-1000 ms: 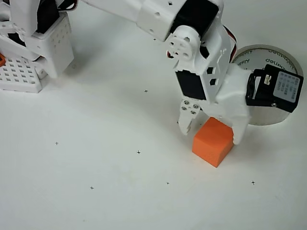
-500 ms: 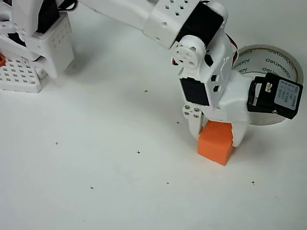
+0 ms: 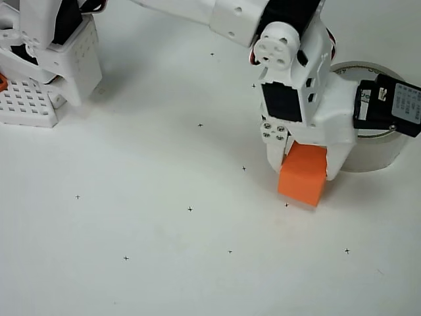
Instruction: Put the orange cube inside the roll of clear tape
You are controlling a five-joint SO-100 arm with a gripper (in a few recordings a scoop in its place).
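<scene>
Overhead view, right of centre: white two-finger gripper [image 3: 304, 172] clamped on small matte bright-orange cube [image 3: 302, 175], beside glossy translucent tape roll [image 3: 372, 153]. Grasp step; next, carry cube over the roll's core.

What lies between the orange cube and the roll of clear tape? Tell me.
In the overhead view, one white finger of the gripper lies between the orange cube and the roll of clear tape.
</scene>
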